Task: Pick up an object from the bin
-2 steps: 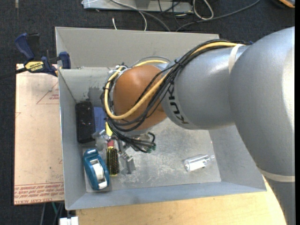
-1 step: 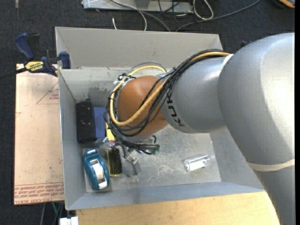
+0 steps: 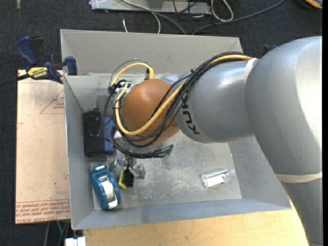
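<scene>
End effector [image 3: 131, 170] sits low in the front-left corner of the bin [image 3: 179, 188], below the orange wrist cover [image 3: 146, 111]; grip state cannot be told, nothing seen held. Small yellow-and-black piece [image 3: 124, 179] lies at its tip, blue tape dispenser [image 3: 105, 189] just beside, black block [image 3: 92, 133] along the left wall: probably tight quarters. Clear vial [image 3: 218, 178] lies well apart on open floor.

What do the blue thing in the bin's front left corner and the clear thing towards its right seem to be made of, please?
Blue thing: probably moulded plastic, glossy, going by its highlights. Clear thing: likely transparent plastic, perhaps glass; the bin floor shows through it.
</scene>
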`<action>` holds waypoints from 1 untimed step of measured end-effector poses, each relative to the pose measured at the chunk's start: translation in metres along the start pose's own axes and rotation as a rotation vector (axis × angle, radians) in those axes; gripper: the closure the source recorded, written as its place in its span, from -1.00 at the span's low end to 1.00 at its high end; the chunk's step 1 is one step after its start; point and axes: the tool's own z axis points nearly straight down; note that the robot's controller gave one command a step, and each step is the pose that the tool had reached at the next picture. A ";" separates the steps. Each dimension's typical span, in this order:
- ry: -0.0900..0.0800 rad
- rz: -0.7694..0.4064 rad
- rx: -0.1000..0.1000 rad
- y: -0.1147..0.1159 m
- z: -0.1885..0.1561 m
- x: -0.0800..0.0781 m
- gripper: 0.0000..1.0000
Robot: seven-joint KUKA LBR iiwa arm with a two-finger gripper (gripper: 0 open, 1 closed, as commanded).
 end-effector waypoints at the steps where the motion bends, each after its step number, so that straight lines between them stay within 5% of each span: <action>1: 0.000 0.000 0.000 0.000 0.000 0.000 1.00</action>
